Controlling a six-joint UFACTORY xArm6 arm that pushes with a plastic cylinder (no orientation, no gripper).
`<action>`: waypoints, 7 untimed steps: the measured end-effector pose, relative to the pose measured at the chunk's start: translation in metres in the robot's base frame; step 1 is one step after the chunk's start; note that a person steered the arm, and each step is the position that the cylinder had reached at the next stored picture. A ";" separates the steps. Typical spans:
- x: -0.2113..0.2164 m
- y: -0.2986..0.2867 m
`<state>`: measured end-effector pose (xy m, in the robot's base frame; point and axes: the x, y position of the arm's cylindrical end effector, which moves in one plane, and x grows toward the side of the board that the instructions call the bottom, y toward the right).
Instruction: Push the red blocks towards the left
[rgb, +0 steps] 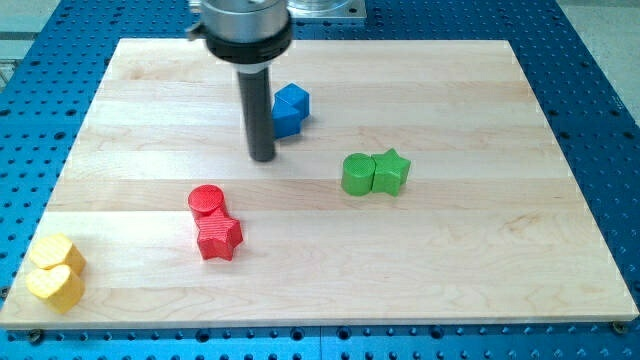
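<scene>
A red cylinder (206, 201) and a red star block (218, 238) sit touching each other at the lower left of the wooden board (450, 260). My tip (262, 157) rests on the board above and to the right of the red cylinder, apart from it. It stands just left of the blue block (290, 108), which its rod partly hides.
A green cylinder (356, 174) and a green star block (391, 172) touch at the view's centre right. Two yellow blocks (55, 272) sit at the board's lower left corner. The blue perforated table (600, 80) surrounds the board.
</scene>
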<state>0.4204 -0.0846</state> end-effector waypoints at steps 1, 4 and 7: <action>0.000 -0.070; 0.006 0.010; 0.141 0.019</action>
